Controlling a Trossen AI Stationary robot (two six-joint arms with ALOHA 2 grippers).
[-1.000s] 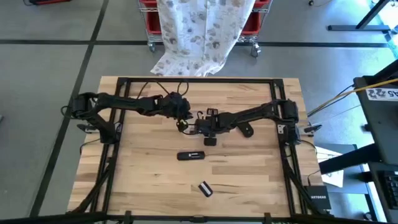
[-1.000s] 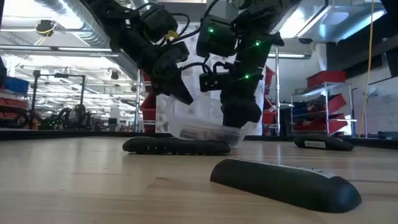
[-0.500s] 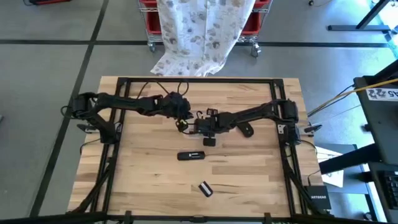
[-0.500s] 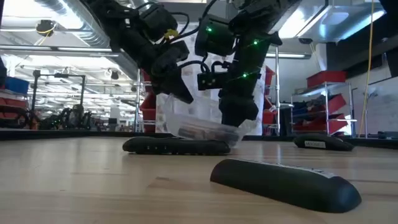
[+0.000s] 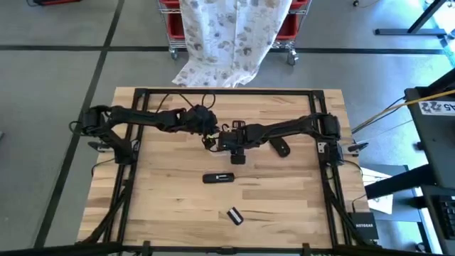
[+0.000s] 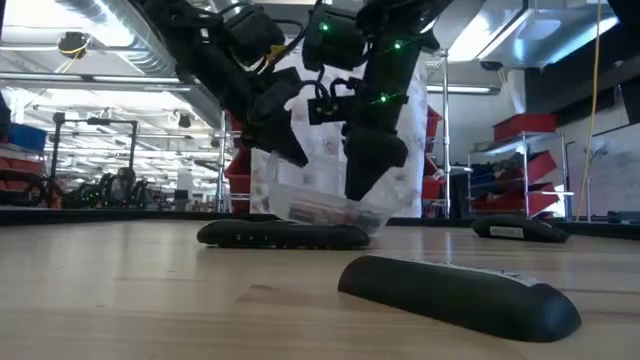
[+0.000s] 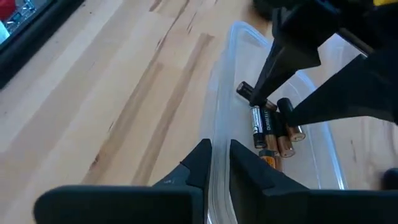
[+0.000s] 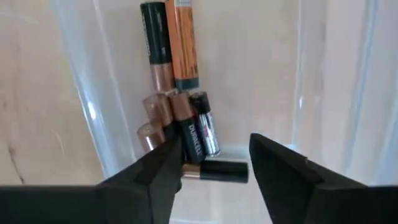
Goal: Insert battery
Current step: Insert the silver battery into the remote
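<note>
Since a second ago the right gripper (image 8: 211, 158) has shifted toward 9 o'clock on the high view and lifted slightly; jaws spread, empty, poised over the clear plastic tray (image 7: 323, 149). Likely re-aiming for a pick; no battery taken yet. Left gripper (image 7: 214, 163) pinches the tray's near wall, steadying it. Black-and-copper cylindrical batteries (image 8: 180, 93) lie jumbled at one end of the tray, several touching. Black oblong remote (image 5: 218, 178) waits at 6 o'clock of the tray, well apart.
</note>
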